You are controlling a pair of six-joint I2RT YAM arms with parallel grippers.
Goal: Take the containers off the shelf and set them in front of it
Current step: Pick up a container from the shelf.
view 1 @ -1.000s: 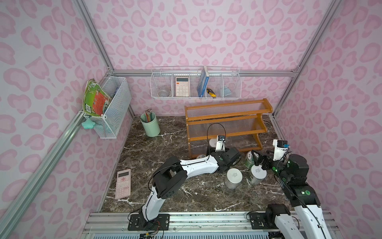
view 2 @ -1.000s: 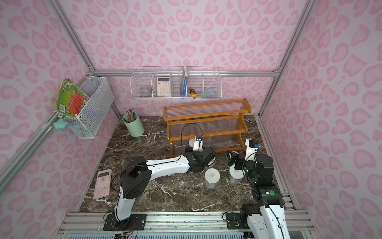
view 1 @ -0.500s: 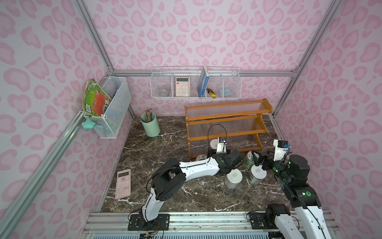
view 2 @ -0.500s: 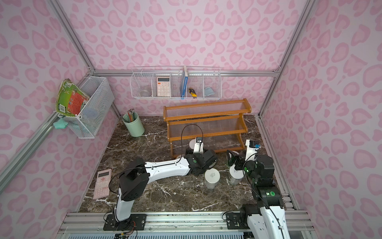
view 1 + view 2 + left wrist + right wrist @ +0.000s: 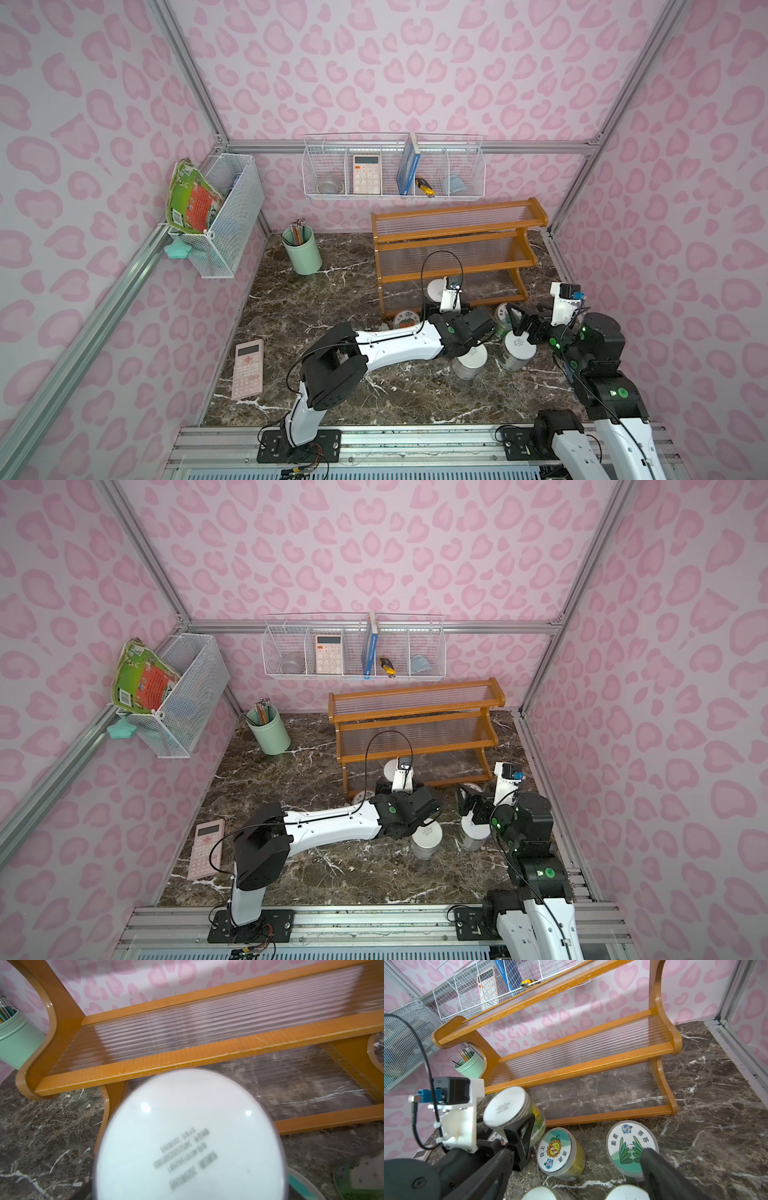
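The containers: one white-lidded jar (image 5: 506,1108) is clamped in my left gripper (image 5: 517,1124). One black finger (image 5: 520,1134) presses its near side; the other is hidden behind it. The jar is just in front of the shelf (image 5: 581,1068), at the left end of the lowest tier. Right of it a sunflower jar (image 5: 554,1154) and a green-leaf jar (image 5: 631,1142) stand on the marble top (image 5: 716,1126). Two more white jars (image 5: 471,359) stand nearer. My right gripper (image 5: 521,322) hangs spread open and empty by the green-leaf jar.
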